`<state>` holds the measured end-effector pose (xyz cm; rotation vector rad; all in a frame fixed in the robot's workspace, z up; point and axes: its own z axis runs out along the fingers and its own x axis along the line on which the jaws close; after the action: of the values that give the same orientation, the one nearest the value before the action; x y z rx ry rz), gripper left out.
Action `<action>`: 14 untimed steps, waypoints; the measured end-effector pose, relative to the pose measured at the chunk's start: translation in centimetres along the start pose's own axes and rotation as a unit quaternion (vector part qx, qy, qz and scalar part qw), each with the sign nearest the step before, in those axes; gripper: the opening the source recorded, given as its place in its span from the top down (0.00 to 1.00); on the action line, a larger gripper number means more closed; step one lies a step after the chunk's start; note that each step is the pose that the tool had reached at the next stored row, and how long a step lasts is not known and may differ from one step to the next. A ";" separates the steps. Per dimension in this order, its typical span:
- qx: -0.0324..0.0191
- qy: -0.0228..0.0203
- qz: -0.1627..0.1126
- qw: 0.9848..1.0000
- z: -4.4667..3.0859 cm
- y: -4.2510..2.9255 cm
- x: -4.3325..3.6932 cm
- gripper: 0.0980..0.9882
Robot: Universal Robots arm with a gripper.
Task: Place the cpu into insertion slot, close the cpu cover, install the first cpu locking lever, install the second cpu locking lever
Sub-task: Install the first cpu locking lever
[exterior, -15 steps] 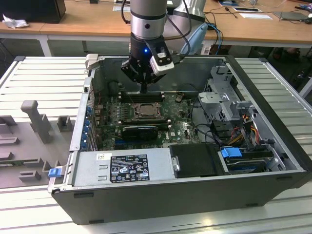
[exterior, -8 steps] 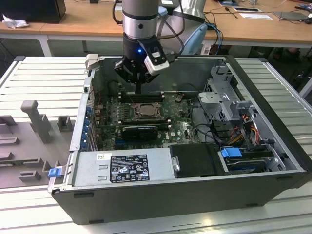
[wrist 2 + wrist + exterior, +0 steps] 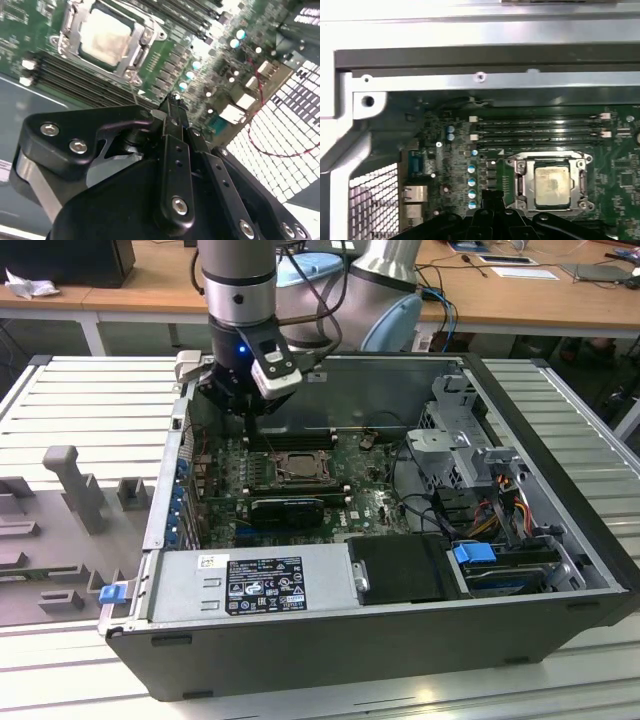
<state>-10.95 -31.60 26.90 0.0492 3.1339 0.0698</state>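
The cpu (image 3: 551,186) lies flat in the socket on the green motherboard, its pale silvery top showing through the window of the cpu cover (image 3: 580,175). The cover lies down around the chip (image 3: 107,34), and its metal frame (image 3: 70,30) rims it. In the exterior view the cpu (image 3: 297,468) sits mid-board. My gripper (image 3: 172,106) hangs above the board beside the socket, toward the case's rear wall. Its dark fingers are pressed together with nothing between them. The exterior view puts the gripper (image 3: 250,412) over the board's rear-left part, and the fingertips (image 3: 492,196) stay apart from the socket.
Memory slots (image 3: 535,127) run along the socket's far side. A row of blue-topped capacitors (image 3: 471,186) and rear ports (image 3: 415,192) lie by the gripper. The case's rear wall (image 3: 480,77), a power supply (image 3: 260,585), a drive cage (image 3: 460,445) and cables (image 3: 500,510) surround the board.
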 end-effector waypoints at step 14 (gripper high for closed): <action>0.000 0.000 0.000 1.000 0.99 2.21 0.66 0.99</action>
<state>-11.54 -29.33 26.00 0.0482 3.1341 0.0697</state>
